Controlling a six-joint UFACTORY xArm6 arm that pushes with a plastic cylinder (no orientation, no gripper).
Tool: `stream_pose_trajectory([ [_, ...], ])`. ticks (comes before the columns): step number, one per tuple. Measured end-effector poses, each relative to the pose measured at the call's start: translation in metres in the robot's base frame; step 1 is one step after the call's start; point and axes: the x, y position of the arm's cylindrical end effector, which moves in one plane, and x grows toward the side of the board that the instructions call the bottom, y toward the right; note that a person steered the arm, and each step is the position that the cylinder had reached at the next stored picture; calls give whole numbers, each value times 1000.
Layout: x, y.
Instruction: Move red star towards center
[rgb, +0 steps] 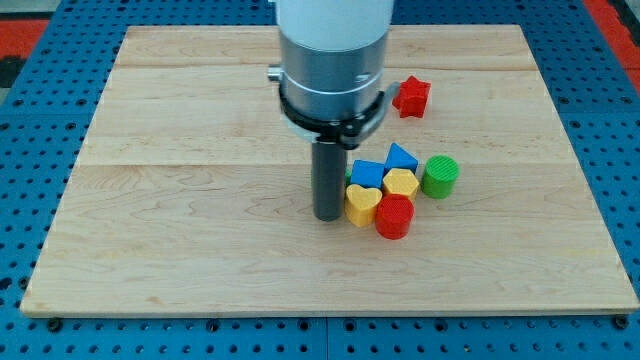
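Note:
The red star (411, 96) lies on the wooden board (180, 200), right of the view's middle and toward the top. My tip (327, 215) rests on the board near the centre, well below and to the left of the red star. It stands just left of a yellow heart (362, 204), close to it or touching. The arm's grey body hides the board's upper middle.
A tight cluster sits right of my tip: a blue cube (368, 173), a blue triangle (401, 158), a yellow hexagon (401, 183), a red cylinder (394, 216) and a green cylinder (440, 175). A blue pegboard (40, 150) surrounds the board.

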Motion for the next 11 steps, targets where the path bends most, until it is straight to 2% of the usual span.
stream_pose_trajectory([
  [2, 6, -92],
  [3, -58, -162],
  [4, -158, -141],
  [5, -191, -62],
  [6, -206, 38],
  [7, -263, 108],
  [8, -224, 181],
  [9, -183, 114],
  [10, -171, 44],
  [11, -181, 53],
])
